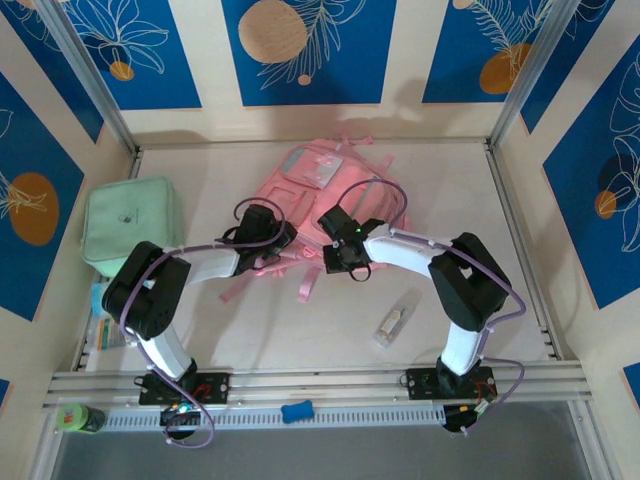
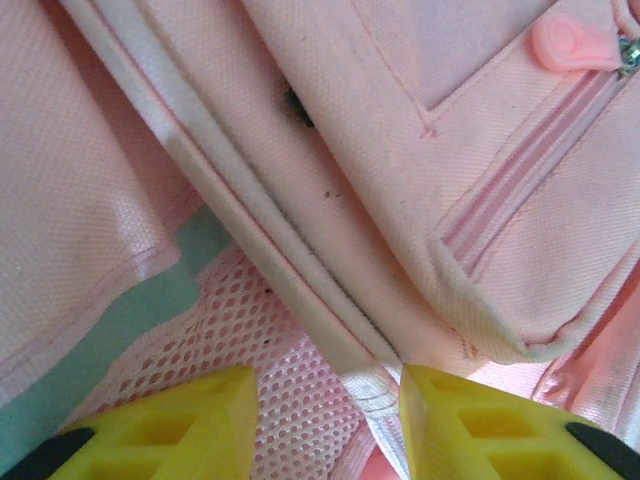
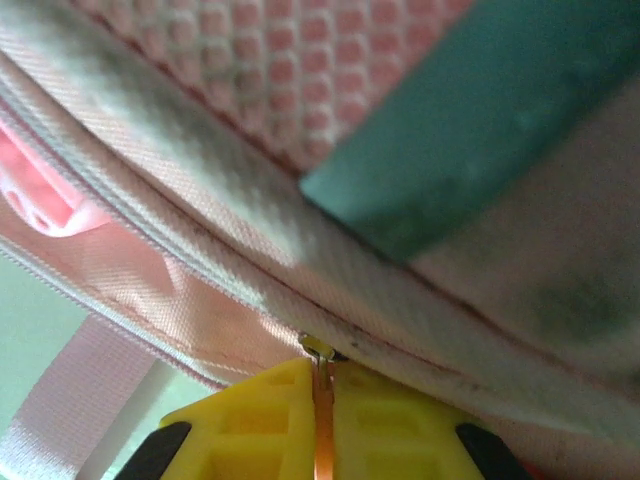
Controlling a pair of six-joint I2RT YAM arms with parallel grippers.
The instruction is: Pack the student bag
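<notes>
Right claw is pinched tight on a thin zip pull of the student bag, which lies mid-way across the desk, toward the back. Left claw gapes apart, straddling the bag's white piping. They look to be opening the zip. Next, the left should brace the fabric while the right draws the pull along. Mint-green case sits off left.

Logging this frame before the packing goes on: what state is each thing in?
student bag: lying flat, front pocket zip closed.
left gripper: open, astride the bag's white piping.
right gripper: shut on a zip tab.
mint-green case: closed, lying flat.
</notes>
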